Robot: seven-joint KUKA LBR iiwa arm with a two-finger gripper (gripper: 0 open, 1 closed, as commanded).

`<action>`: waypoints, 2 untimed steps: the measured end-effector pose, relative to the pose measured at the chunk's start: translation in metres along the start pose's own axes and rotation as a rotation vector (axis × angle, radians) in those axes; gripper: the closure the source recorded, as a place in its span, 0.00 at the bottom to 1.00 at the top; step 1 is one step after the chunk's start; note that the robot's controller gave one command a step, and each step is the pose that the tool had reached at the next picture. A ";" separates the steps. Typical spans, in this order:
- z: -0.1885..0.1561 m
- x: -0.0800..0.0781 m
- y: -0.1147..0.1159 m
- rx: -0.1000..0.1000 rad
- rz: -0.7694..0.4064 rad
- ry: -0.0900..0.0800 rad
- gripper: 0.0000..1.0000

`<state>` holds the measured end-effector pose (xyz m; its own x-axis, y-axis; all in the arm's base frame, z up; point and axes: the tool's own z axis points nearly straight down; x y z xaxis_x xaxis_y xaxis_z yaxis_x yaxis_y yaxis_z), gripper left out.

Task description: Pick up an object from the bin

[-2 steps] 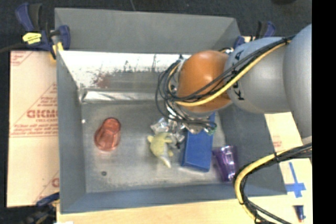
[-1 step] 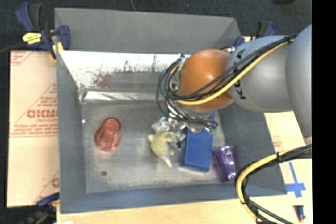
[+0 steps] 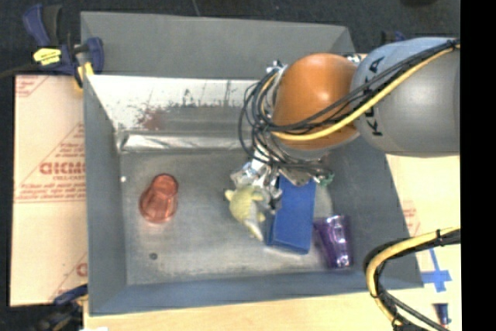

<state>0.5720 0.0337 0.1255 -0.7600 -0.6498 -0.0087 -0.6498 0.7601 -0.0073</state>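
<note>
Item one: the gripper [image 3: 260,181], below the arm's orange cover [image 3: 314,98], is low over the floor of the bin [image 3: 186,101], right of the frame's centre; whether it is parted or closed we cannot tell. Item two: a pale yellow lump [image 3: 245,205], directly beneath and slightly left of the gripper, touching it or very nearly so. We read its long axis as running from upper left to lower right, tapering toward the lower right. Item three: a blue block [image 3: 293,219], just beside the lump on its right, lying flat with its long axis near vertical in the frame. Item four: a purple piece [image 3: 335,241], near the bin's lower right wall. Item five: a red cup [image 3: 159,198], well apart at the left, with bare floor between it and the lump.
</note>
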 end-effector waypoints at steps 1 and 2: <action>-0.040 -0.001 -0.001 0.001 0.003 -0.002 1.00; -0.067 -0.002 -0.002 0.005 0.005 -0.006 1.00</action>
<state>0.5739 0.0332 0.1921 -0.7629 -0.6463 -0.0150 -0.6462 0.7631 -0.0122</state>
